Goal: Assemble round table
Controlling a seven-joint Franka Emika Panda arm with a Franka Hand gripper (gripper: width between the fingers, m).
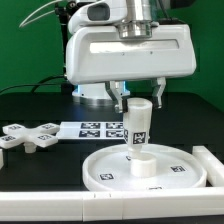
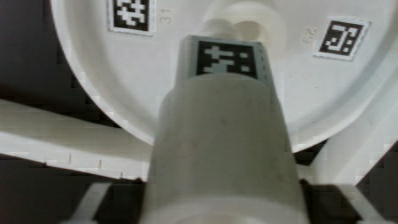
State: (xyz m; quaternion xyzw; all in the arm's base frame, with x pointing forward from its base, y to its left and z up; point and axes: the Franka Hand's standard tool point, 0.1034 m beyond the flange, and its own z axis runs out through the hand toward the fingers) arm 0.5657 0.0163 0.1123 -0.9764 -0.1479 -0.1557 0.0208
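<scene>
White post (image 1: 139, 130) held just above rimmed disc (image 1: 100, 170).

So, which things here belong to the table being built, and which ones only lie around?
Belong to the job:
- round disc
- post, upright over the disc's middle, in the gripper
- cross-shaped foot, lying apart at the exterior view's left

Just lying about:
- marker board
- white rail along the front

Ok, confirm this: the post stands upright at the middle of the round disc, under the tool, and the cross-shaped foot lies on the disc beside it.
Wrong about the cross-shaped foot: the exterior view shows it on the table, off the round disc, toward that view's left. Nor does the post stand on the disc: the gripper holds it just above.
</scene>
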